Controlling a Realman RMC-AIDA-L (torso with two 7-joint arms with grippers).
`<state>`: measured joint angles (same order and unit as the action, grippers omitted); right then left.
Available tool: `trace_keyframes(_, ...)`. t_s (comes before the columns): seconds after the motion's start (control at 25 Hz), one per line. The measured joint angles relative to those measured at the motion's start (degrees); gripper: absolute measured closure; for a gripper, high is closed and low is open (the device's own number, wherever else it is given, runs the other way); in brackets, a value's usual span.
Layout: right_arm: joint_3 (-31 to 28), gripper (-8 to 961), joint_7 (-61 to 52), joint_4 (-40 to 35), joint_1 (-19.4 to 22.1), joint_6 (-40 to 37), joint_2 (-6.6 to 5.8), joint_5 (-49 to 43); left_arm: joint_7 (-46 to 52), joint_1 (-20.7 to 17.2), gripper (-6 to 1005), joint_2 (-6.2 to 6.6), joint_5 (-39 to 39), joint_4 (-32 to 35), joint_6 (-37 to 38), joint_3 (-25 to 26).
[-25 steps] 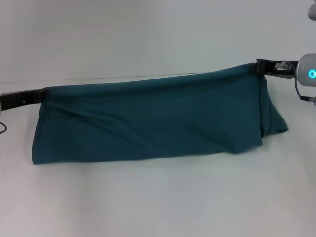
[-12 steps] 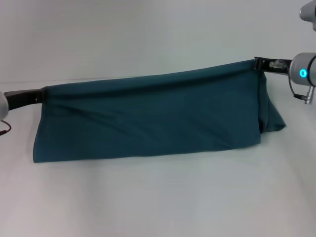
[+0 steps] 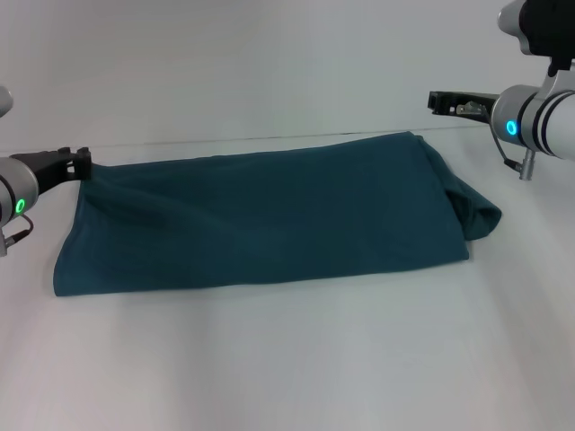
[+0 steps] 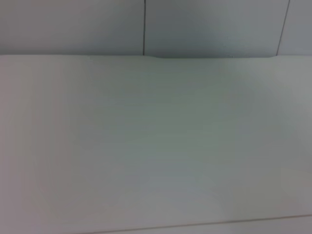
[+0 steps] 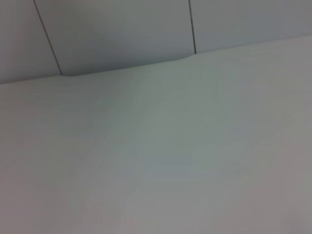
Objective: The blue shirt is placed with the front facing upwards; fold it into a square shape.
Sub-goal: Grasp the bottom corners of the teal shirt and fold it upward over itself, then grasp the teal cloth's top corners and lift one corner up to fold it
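The blue shirt [image 3: 260,220] is lying folded into a long band across the middle of the frame on the white counter [image 3: 287,359], its plain side up, with no lettering on view. A bunched sleeve is sticking out at its right end. The left gripper [image 3: 83,162] is being held at the left edge of the frame, touching the shirt's upper left corner; whether its jaws are clamped on the cloth cannot be told. The right gripper [image 3: 436,101] is being held in the upper right of the frame, above the shirt's upper right corner and apart from it, with nothing between its jaws; whether they are apart cannot be told. Only bare white counter [image 4: 156,146] and a panelled wall [image 5: 122,34] are being shown in both wrist views.
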<state>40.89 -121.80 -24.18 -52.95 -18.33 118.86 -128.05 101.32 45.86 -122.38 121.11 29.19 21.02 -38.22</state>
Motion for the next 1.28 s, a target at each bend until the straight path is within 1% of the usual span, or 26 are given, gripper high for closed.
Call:
trace_keyframes(0.04,0.08,759,0.01,0.00,0.00,0.12,0.01,0.00,0.10,0.03,938,0.15,0.00,-0.07,0.00,0.00)
trace_keyframes(0.12,0.23,758,0.02,-0.21,0.35,0.17,0.00,0.00,0.25,-0.18,882,0.38,-0.01,0.19,0.28,-0.01)
trace_keyframes(0.24,0.24,636,0.03,-1.40,2.00,-0.44,-0.21,0.00,0.51,-1.78,799,0.45,-0.01,2.23,2.62,0.16)
trace_keyframes(0.28,0.25,595,0.03,-1.85,2.57,-1.02,-0.26,0.01,1.09,-2.93,771,0.48,0.00,3.54,4.90,0.24)
trace_keyframes(0.36,0.25,506,0.03,-3.34,4.27,-2.83,-0.29,0.00,2.57,-4.63,544,0.57,0.00,5.26,8.55,0.25)
trace_keyframes(0.44,0.29,410,0.04,-5.71,6.20,-5.15,0.11,-0.01,5.15,-6.60,473,0.70,0.39,7.29,12.55,-0.05)
trace_keyframes(0.52,0.39,315,0.04,-8.68,8.51,-7.60,0.66,0.48,7.56,-7.96,403,1.11,1.14,8.61,15.98,-0.71)
trace_keyframes(0.56,0.49,267,0.04,-10.11,9.73,-8.93,0.87,1.11,9.19,-8.67,367,1.49,1.75,9.11,18.38,-1.35)
trace_keyframes(0.6,0.54,231,0.25,-10.70,10.60,-10.14,0.88,2.11,12.29,-9.32,332,2.25,2.99,9.55,21.64,-2.70)
trace_keyframes(0.64,0.59,196,0.61,-11.12,11.43,-11.41,0.88,3.16,12.29,-9.32,326,2.25,2.99,9.55,21.64,-2.70)
trace_keyframes(0.76,0.62,89,4.24,-11.58,13.52,-15.58,0.66,7.69,16.66,-9.69,308,2.89,6.16,9.98,23.21,-4.37)
trace_keyframes(0.88,0.62,89,8.66,-12.10,15.35,-19.39,0.71,11.87,19.91,-9.38,290,3.04,9.50,10.31,23.60,-4.67)
trace_keyframes(1.0,0.62,89,9.91,-12.14,16.22,-21.71,0.70,13.24,23.22,-8.76,272,3.39,12.67,10.04,23.66,-4.68)
trace_keyframes(1.16,0.63,89,9.92,-12.06,16.74,-22.63,0.74,13.33,26.24,-7.97,211,3.52,16.06,9.49,23.72,-4.76)
trace_keyframes(1.24,0.66,89,9.92,-12.04,16.82,-22.81,0.76,13.35,27.60,-7.37,174,3.96,17.39,8.33,23.69,-4.77)
trace_keyframes(1.28,0.67,89,9.92,-12.00,16.84,-22.89,0.76,13.36,28.05,-7.14,174,4.20,17.77,7.71,23.64,-4.79)
